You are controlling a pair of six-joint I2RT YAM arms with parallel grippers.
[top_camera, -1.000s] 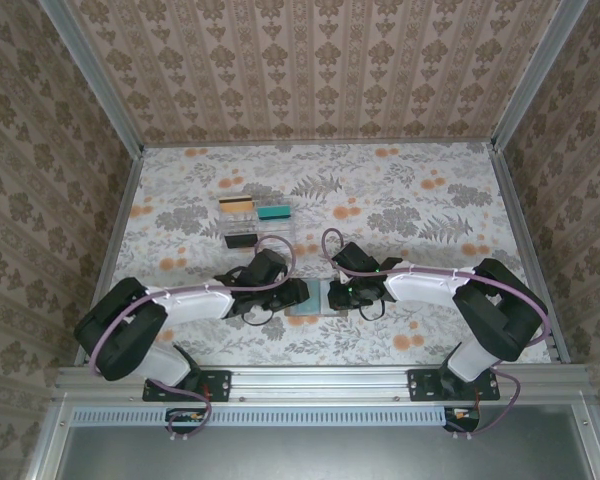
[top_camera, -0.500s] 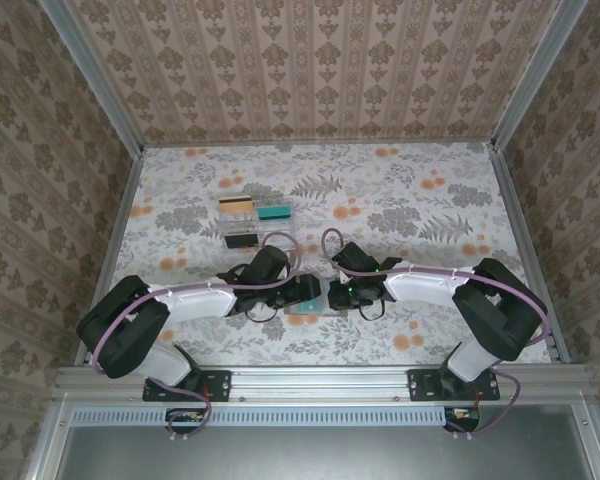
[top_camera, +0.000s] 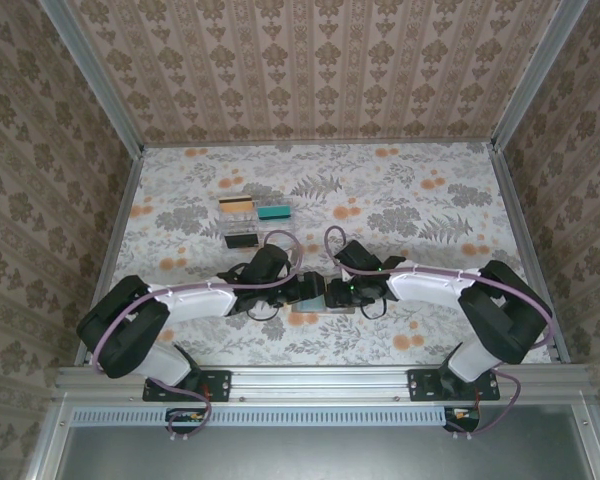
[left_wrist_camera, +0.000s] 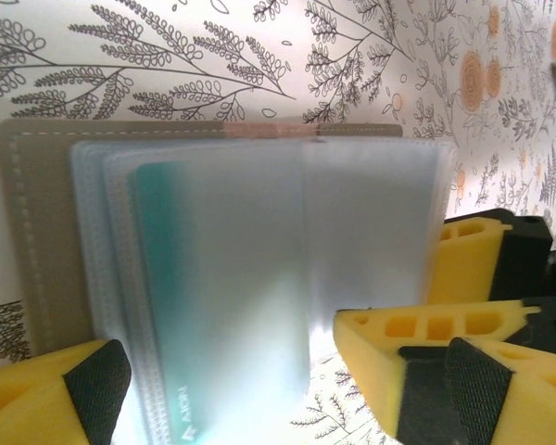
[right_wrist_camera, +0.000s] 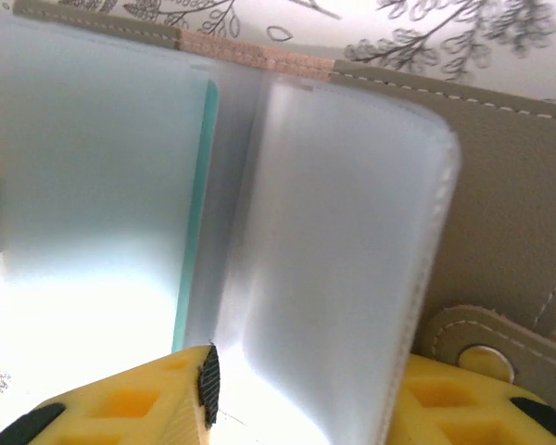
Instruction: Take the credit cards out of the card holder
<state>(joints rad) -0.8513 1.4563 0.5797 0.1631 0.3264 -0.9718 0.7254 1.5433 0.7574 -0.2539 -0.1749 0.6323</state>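
The card holder (top_camera: 330, 306) lies open on the table between both grippers. In the left wrist view its grey-brown cover (left_wrist_camera: 37, 232) is spread flat, with translucent sleeves (left_wrist_camera: 371, 213) standing up from it. A teal card (left_wrist_camera: 167, 306) sits inside a left sleeve. My left gripper (left_wrist_camera: 241, 389) is open and straddles those sleeves. In the right wrist view the card's teal edge (right_wrist_camera: 193, 232) shows beside the spine. My right gripper (right_wrist_camera: 310, 399) is open around the right-hand sleeve (right_wrist_camera: 343, 250), and the snap tab (right_wrist_camera: 486, 348) lies by its right finger. Both grippers nearly touch in the top view, left (top_camera: 308, 290) and right (top_camera: 338, 293).
Behind the left arm a tan card (top_camera: 236, 204) and a teal card (top_camera: 273, 212) lie in a clear tray on the floral cloth. The tray (top_camera: 242, 240) also holds a dark card and stands just beyond the left gripper. The right gripper's yellow finger (left_wrist_camera: 463, 260) shows in the left wrist view.
My left gripper has moved right, over the card holder, and my right gripper has opened partway. The holder is now mostly covered in the top view.
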